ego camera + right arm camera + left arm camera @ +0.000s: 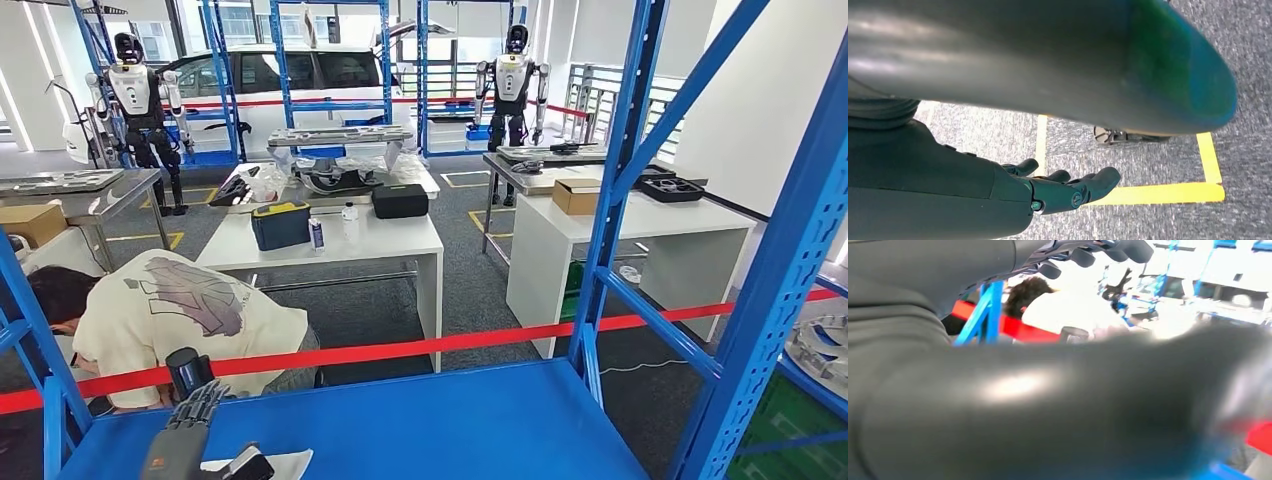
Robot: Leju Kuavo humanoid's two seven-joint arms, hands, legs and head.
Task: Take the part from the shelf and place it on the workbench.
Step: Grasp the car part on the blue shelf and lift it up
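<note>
The part (262,464), a flat pale piece, lay on the blue shelf (420,425) at the lower left of the frame. We saw the left robot hand (190,412) just above it, fingers extended, holding nothing. The right robot hand (1068,186) hung open over grey floor (1148,160) with yellow lines.

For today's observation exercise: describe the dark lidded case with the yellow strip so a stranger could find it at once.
Start at the white table beyond the red tape. The case stands near its front left corner, left of two small bottles. Unlike the plain black box farther back, it has a yellow strip across its lid.
</note>
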